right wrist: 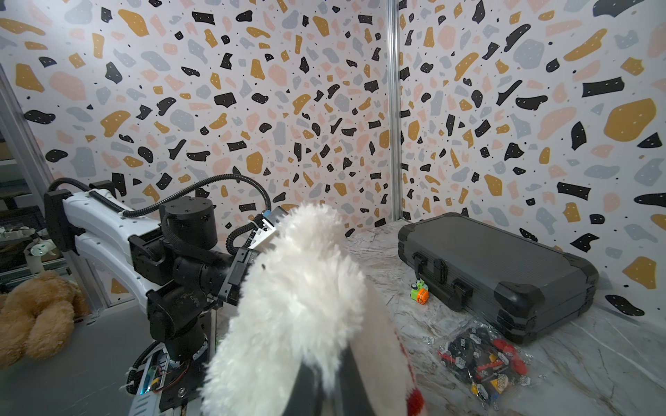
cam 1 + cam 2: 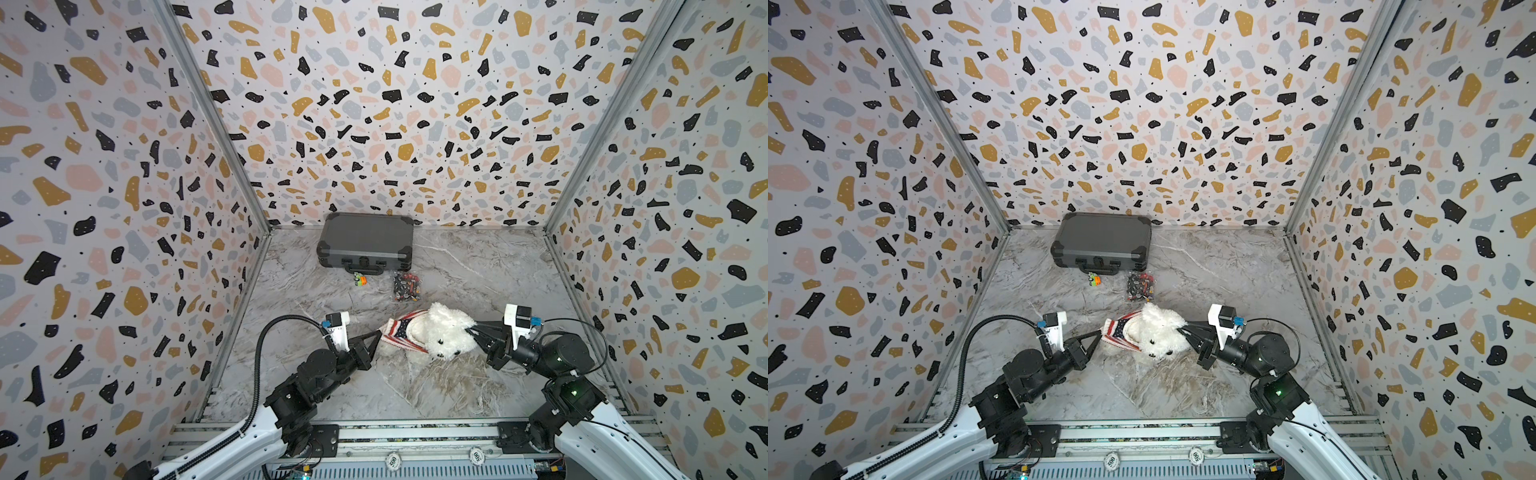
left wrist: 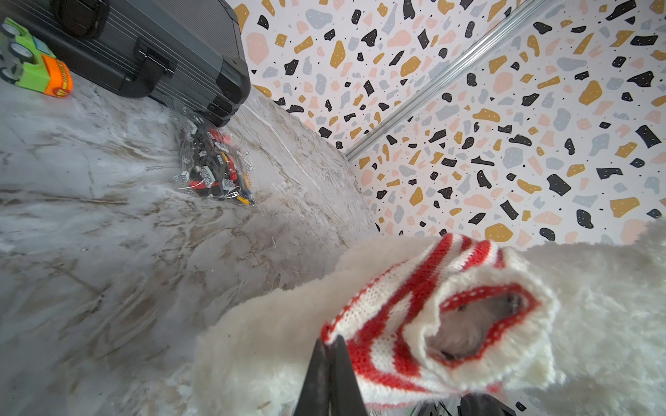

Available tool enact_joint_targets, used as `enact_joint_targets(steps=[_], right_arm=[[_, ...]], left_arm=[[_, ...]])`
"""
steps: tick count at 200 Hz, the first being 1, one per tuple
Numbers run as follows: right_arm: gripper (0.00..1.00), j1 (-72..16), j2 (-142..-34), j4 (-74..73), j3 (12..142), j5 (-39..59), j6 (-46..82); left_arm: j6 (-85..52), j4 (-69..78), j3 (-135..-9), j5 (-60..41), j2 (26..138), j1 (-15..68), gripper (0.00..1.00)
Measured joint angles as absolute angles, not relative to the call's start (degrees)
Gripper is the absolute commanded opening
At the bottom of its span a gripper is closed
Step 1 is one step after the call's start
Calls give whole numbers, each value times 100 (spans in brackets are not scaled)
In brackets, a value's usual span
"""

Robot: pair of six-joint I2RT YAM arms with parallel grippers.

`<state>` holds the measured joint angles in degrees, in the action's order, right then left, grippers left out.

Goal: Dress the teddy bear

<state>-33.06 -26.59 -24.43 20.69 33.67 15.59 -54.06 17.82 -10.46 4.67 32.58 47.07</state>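
The white fluffy teddy bear (image 2: pixel 446 332) (image 2: pixel 1163 330) is held up over mid-table in both top views, its face turned toward the front edge. A knitted stars-and-stripes sweater (image 2: pixel 400 332) (image 2: pixel 1120 331) covers its left part. My left gripper (image 2: pixel 379 331) (image 2: pixel 1099 331) is shut on the sweater's edge; in the left wrist view the jaws (image 3: pixel 328 340) pinch the red-and-white knit (image 3: pixel 407 299) beside the bear's fur (image 3: pixel 266 324). My right gripper (image 2: pixel 469 329) (image 2: pixel 1179 329) is shut on the bear's fur at its right side. White plush (image 1: pixel 299 288) hides the fingertips of that gripper (image 1: pixel 326 367) in the right wrist view.
A closed grey case (image 2: pixel 365 241) (image 2: pixel 1102 239) lies against the back wall. In front of it sit a small green-orange toy car (image 2: pixel 359 279) (image 2: pixel 1095 279) and a clear bag of bricks (image 2: pixel 407 286) (image 2: pixel 1140 286), just behind the bear. Patterned walls enclose three sides.
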Motion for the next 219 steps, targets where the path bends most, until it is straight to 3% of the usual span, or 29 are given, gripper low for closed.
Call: enact_joint_targets(steps=[131,219], right_arm=[[0,-3299,-2705,-2792,1973,3535,1813],[0,-3295,-3039,-3072,1964,3535,1863]], left_arm=[[-5015,1990,-1092,419,3909,4381,0],[-4906,2665,-1090,-637,4604,4274,0]])
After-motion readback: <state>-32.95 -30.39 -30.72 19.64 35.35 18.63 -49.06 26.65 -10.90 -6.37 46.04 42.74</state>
